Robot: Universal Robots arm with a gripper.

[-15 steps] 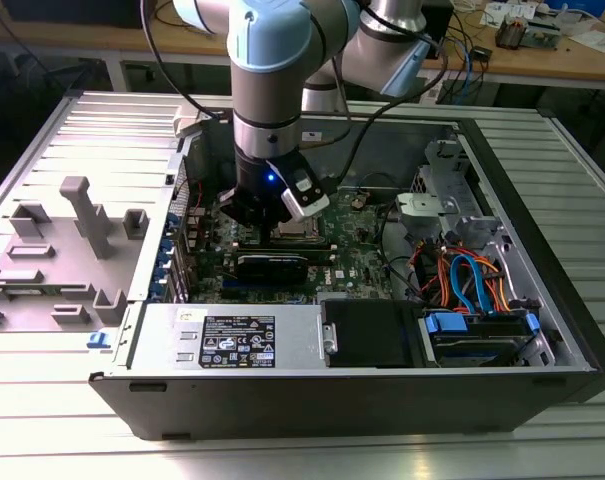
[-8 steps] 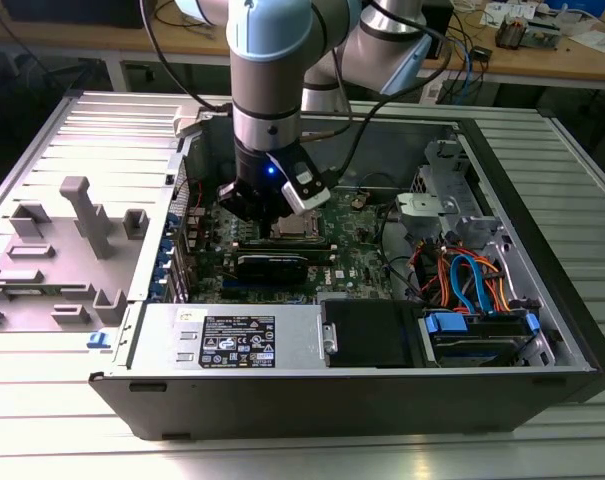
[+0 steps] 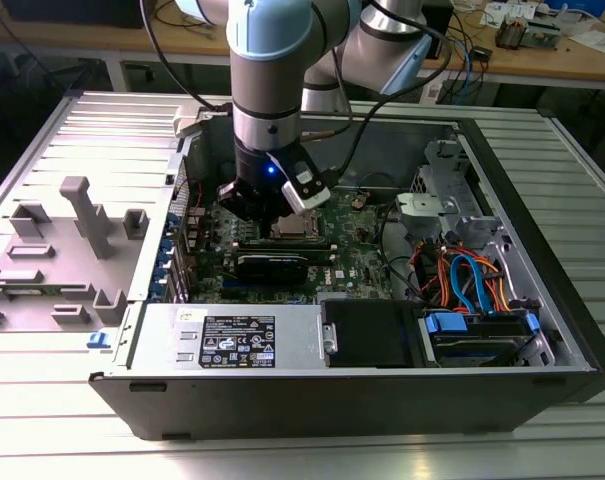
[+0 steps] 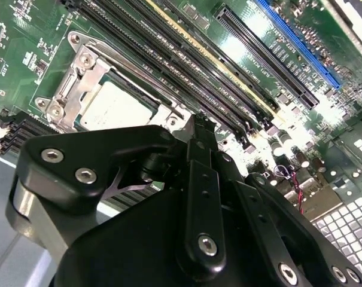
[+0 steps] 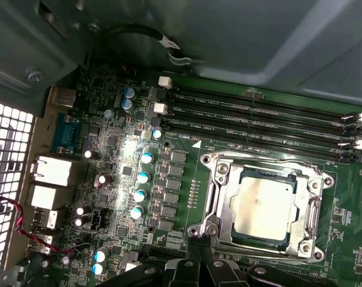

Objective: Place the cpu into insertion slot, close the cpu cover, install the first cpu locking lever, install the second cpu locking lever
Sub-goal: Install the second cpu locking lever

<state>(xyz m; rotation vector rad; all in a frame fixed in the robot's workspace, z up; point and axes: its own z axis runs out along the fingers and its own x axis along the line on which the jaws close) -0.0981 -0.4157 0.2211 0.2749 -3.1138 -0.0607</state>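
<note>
Hanging low inside the open black computer case (image 3: 542,330), the black gripper (image 3: 274,205) on the pale-blue arm has the case's walls on every side and a black expansion card (image 3: 272,266) just beside it. Both wrist views show the dull silver-grey square cpu (image 5: 263,206) seated in its dark-rimmed insertion slot (image 5: 239,173), with the thin silver metal cpu cover (image 5: 219,191) lying closed around it as a frame. The second wrist view adds the long black memory slots (image 4: 186,66) running alongside (and a blue slot further off), while the first wrist view shows a row of small cylindrical capacitors (image 5: 142,177). The gripper's fingers (image 4: 195,149) sit close together, almost shut, gripping nothing, just beside the cover's edge.
</note>
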